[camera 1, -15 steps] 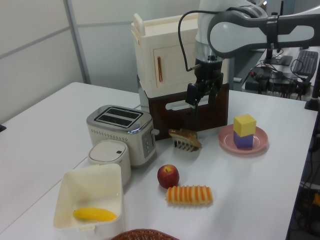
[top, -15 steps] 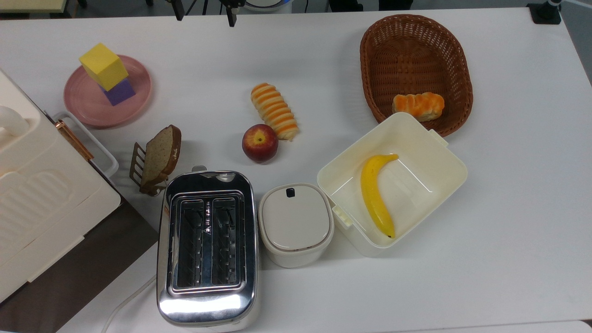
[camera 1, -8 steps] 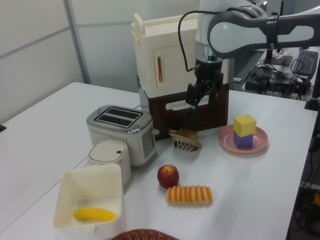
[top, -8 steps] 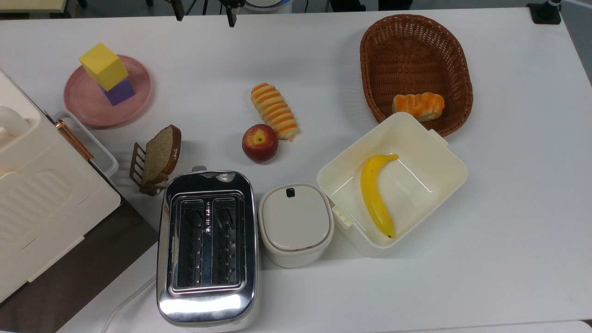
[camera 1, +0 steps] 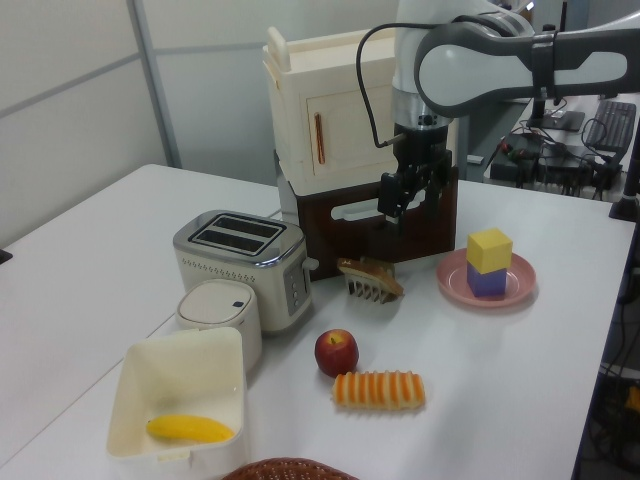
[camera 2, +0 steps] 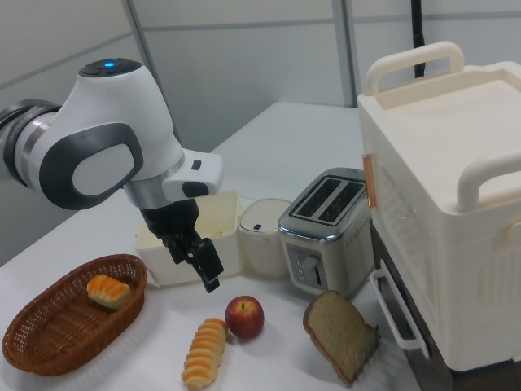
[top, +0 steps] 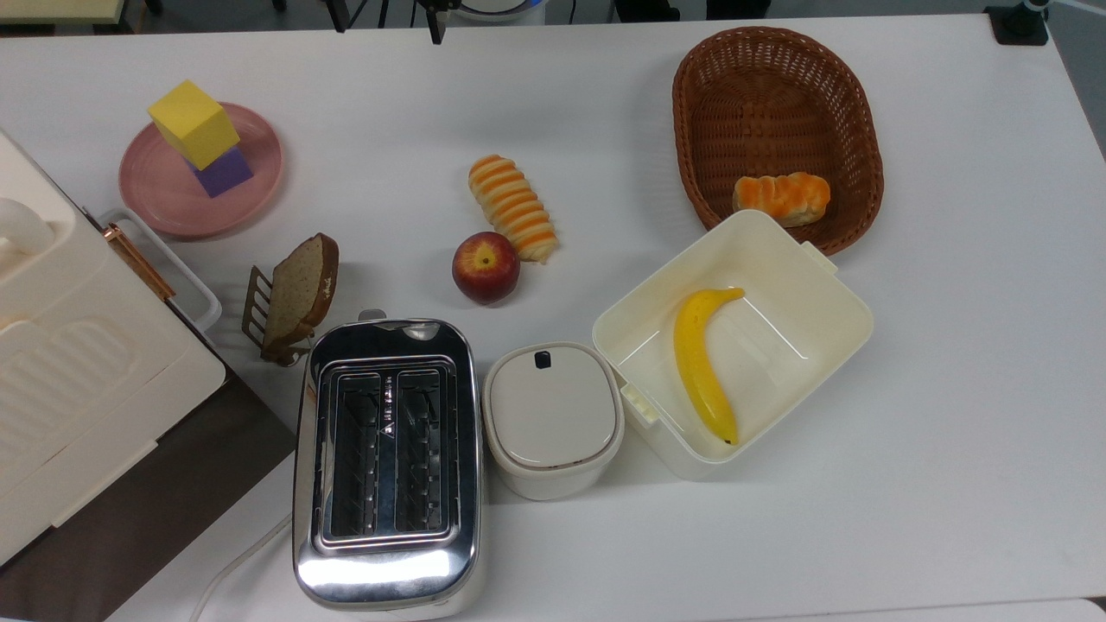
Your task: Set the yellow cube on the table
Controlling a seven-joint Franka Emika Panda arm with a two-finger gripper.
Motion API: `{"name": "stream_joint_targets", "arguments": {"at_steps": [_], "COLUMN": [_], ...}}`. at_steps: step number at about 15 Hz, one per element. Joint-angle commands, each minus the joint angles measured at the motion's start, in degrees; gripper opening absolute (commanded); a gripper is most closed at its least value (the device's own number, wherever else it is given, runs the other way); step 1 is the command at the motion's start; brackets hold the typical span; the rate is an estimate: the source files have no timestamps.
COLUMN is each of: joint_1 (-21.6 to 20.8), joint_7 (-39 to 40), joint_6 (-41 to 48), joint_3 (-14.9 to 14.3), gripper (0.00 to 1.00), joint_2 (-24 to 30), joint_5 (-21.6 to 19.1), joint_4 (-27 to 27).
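Well, nothing of the job is done yet: your yellow cube (top: 193, 123) sits stacked on the purple cube (top: 224, 171), both on the pink plate (top: 259, 164), out at about ten o'clock in the top view. The white desk (top: 950, 345) has plenty of bare surface around that plate, so the whole sequence is ahead of you: reach, grasp, lift, set down.

Your claw (camera 1: 397, 203) hangs in the air in the left view, in front of the cream cabinet (camera 1: 320, 120) and above the slice of bread (camera 1: 372, 272) in its rack, at roughly ten o'clock from the yellow cube (camera 1: 490, 250) and well apart from it. In the right view the claw (camera 2: 210, 273) points down and away from the arm, above the gap between the wicker basket (camera 2: 49, 326) and the red apple (camera 2: 244, 316). It touches nothing and carries nothing. The fingers stand wide open.

My read: you need to swing across towards the plate and come down over the top block. Watch the purple one beneath; a grip set too low, or a nudge sideways, could topple the stack. The striped bread roll (top: 512, 207), toaster (top: 387, 458) and banana (top: 702, 363) in its cream box lie well clear of your route.
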State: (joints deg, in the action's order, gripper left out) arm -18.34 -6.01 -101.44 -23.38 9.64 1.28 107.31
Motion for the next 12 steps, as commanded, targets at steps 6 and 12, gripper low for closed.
{"name": "stream_joint_targets", "arguments": {"at_steps": [6, 12], "joint_1": [-0.6, 5.0], "joint_7": [1.0, -4.3], "joint_6": [1.7, 1.4], "joint_3": [-0.9, -0.2], "gripper": [1.0, 1.0], "joint_2": [0.8, 1.4], "joint_5": [-0.2, -0.6], "joint_4": [-0.1, -0.6]}}
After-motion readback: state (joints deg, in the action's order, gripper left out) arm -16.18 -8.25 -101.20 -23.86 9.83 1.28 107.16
